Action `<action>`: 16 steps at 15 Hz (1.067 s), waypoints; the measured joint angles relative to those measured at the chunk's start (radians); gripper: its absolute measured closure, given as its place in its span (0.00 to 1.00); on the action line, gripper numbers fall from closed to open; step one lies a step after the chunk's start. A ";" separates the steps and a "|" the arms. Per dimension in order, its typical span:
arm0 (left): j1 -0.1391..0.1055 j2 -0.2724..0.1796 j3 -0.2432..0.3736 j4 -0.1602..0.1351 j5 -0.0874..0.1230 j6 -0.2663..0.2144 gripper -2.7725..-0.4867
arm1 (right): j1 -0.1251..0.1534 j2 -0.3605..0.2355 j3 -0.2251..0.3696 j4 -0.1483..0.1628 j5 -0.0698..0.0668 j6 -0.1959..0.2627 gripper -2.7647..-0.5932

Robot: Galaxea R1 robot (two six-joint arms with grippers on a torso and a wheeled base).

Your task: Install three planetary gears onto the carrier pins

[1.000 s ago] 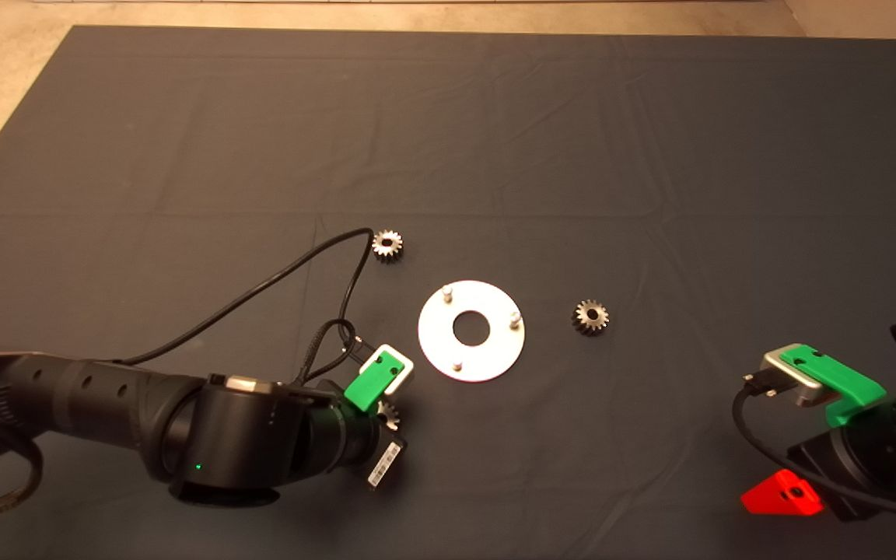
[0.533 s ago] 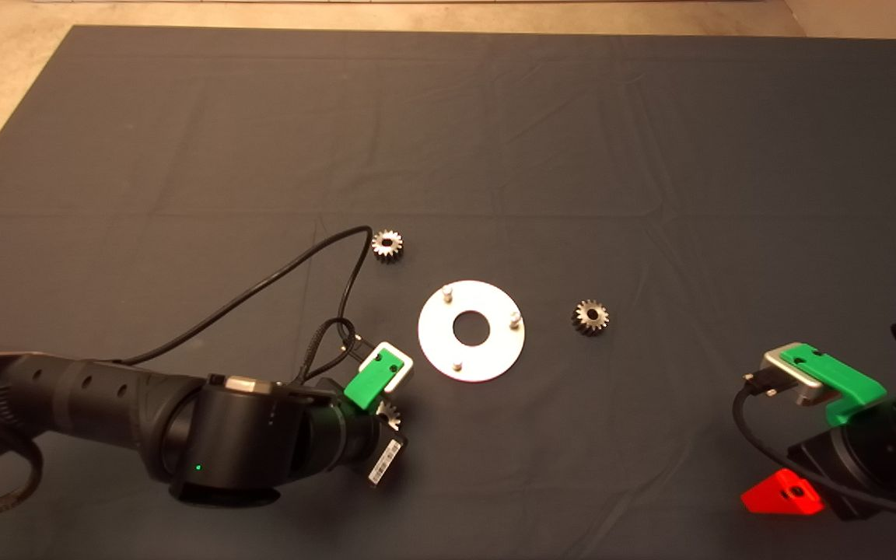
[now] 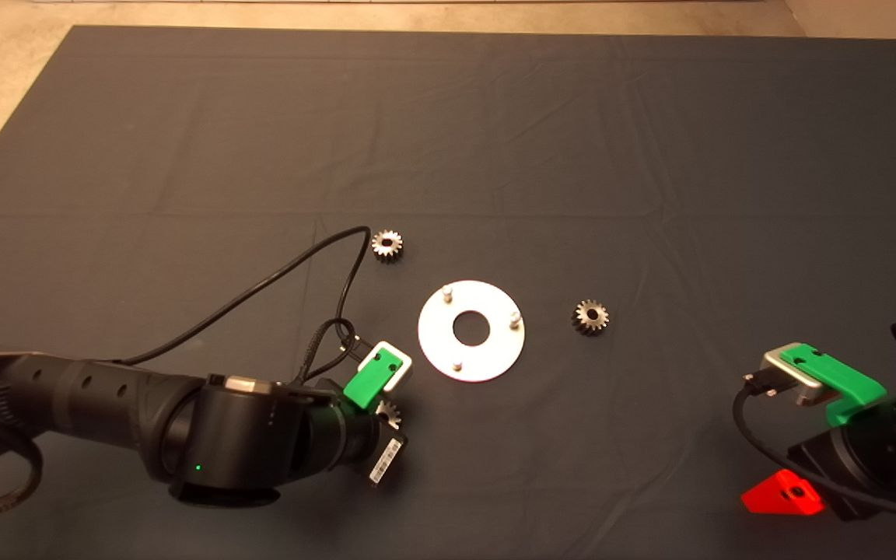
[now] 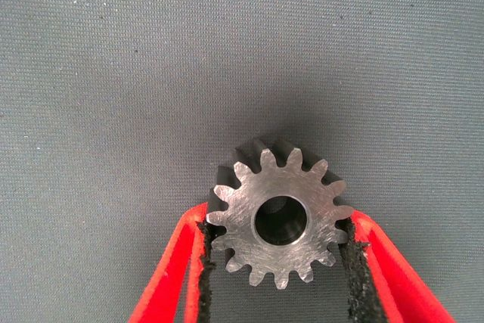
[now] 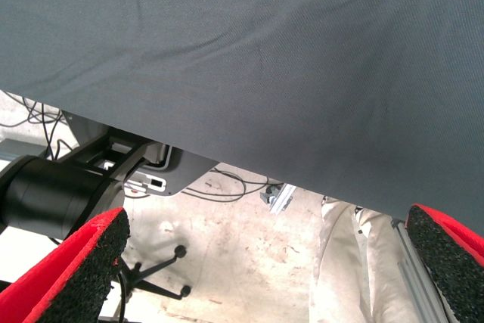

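Note:
A white disc (image 3: 431, 336) lies mid-mat with three bare carrier pins (image 3: 447, 292) standing on it. One planetary gear (image 3: 387, 246) lies flat up-left of the disc, another gear (image 3: 590, 317) lies to its right. My left gripper (image 3: 388, 418) sits just down-left of the disc, shut on a third gear (image 4: 280, 221). Both black pads (image 4: 203, 262) press that gear's teeth, close above the mat. My right gripper (image 3: 784, 495) rests at the lower right edge, open and holding nothing.
A black cable (image 3: 261, 288) loops from the left arm across the mat towards the upper-left gear. Beyond the mat's edge the right wrist view shows floor, a black stand (image 5: 53, 194) and a person's light trouser leg (image 5: 340, 262).

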 joint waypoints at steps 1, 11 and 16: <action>0.000 0.000 0.000 0.000 0.000 0.000 0.81 | 0.000 0.000 0.000 0.000 0.000 -0.002 0.01; -0.162 0.000 0.039 -0.101 0.000 0.000 0.85 | 0.004 0.000 0.000 0.000 0.000 -0.017 0.01; -0.260 0.009 0.051 -0.197 0.001 -0.001 0.85 | 0.008 0.000 0.000 0.000 0.000 -0.017 0.01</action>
